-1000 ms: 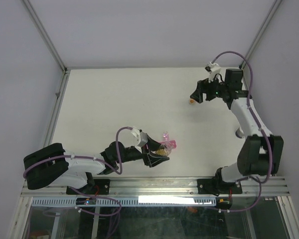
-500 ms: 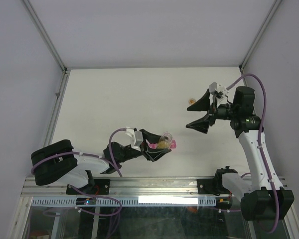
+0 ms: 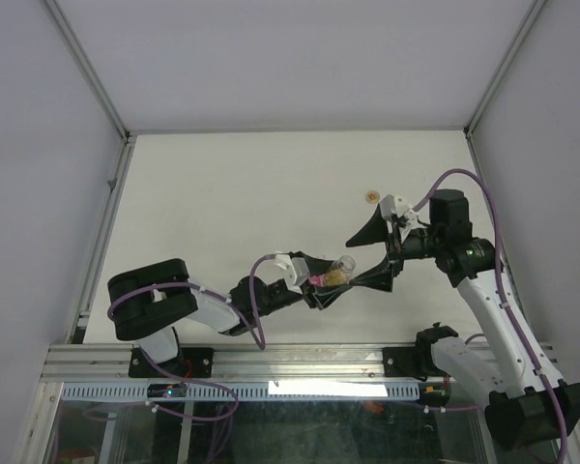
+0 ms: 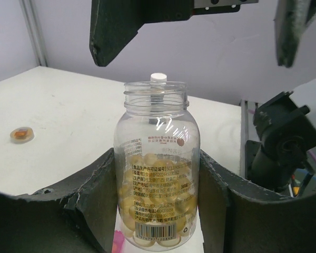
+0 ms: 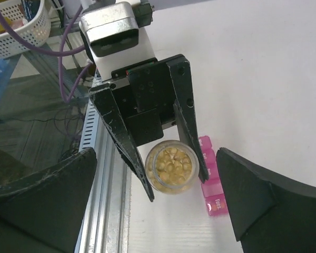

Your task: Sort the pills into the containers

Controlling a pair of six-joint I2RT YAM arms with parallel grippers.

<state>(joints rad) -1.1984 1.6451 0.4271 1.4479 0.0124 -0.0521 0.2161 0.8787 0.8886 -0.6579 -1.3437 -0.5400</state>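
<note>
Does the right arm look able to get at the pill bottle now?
Probably yes: the right gripper hangs open over the bottle, its mouth uncapped, nothing between; the left gripper covers only its sides.

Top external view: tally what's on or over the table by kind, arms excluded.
clear bottle, held in the left claw: 1
magenta pill strip: 1
small orange disc: 1
yellow pills inside the bottle: too many to count
Total: 3, pills left out
</note>
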